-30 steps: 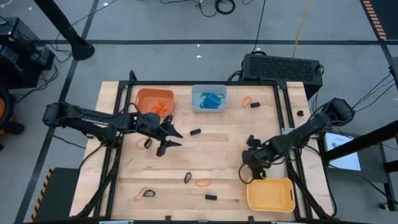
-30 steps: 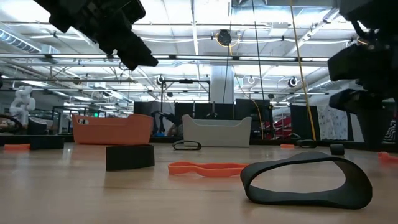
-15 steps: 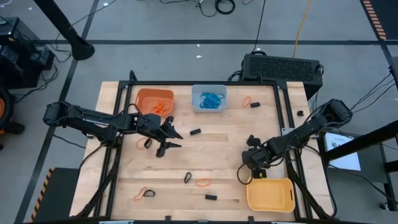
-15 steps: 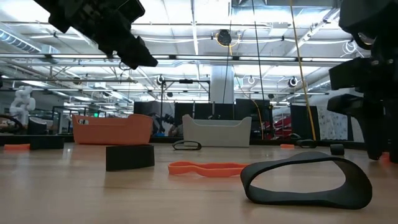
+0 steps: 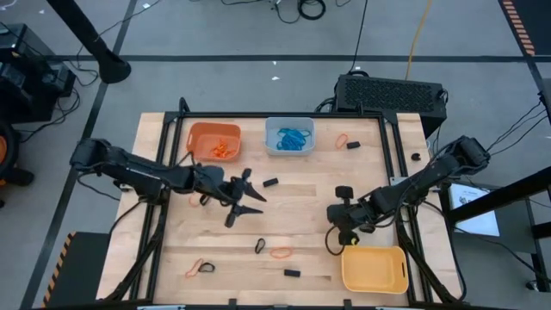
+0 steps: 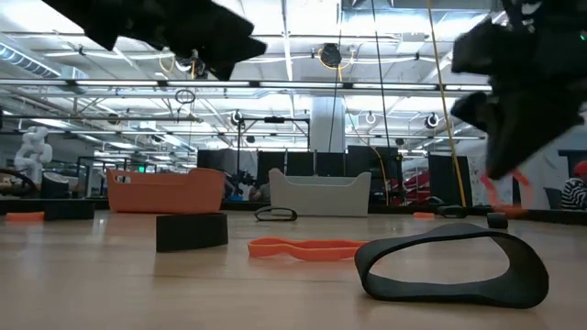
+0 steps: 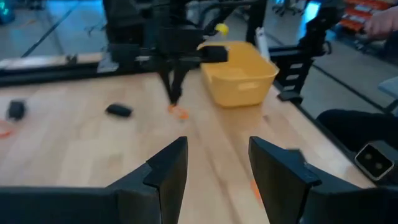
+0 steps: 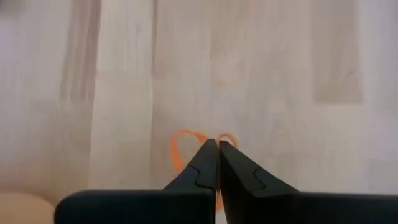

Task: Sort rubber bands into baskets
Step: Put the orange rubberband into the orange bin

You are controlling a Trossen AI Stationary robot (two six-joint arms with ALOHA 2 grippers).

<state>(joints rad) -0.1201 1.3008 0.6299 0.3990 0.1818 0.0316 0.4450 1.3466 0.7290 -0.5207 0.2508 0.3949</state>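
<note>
Seen from above, two dark robot arms work over a pale wooden bench (image 5: pixel 301 198) strewn with rubber bands. The right hand (image 5: pixel 332 244), near the bench's 5 o'clock corner, is pressed together on an orange rubber band (image 8: pixel 186 148); the wrist camera shows the fingertips (image 8: pixel 208 155) meeting over the thin loop, which sags below them just above the wood. The yellow basket (image 5: pixel 374 269) sits just beside that hand, at its 5 o'clock, with nothing visible inside.

The left hand (image 5: pixel 248 196) hovers near the middle of the bench with its fingers (image 7: pixel 169 168) spread and nothing between them. Its wrist camera looks across the bench toward the right hand and the yellow basket.

Along the far edge, the orange basket (image 5: pixel 213 141) at 11 o'clock holds orange bands, and the pale blue-grey basket (image 5: pixel 289 137) at 12 o'clock holds blue ones. Loose bands lie scattered: an orange band (image 5: pixel 342 139) and a black one (image 5: pixel 353 145) at 1 o'clock, a black band (image 5: pixel 270 182) near the centre, a black loop (image 5: pixel 259 246) and an orange loop (image 5: pixel 281 253) at 6 o'clock, an orange-and-black pair (image 5: pixel 200 267) at 7 o'clock, and a further black band (image 5: pixel 292 273) near the front edge.
</note>
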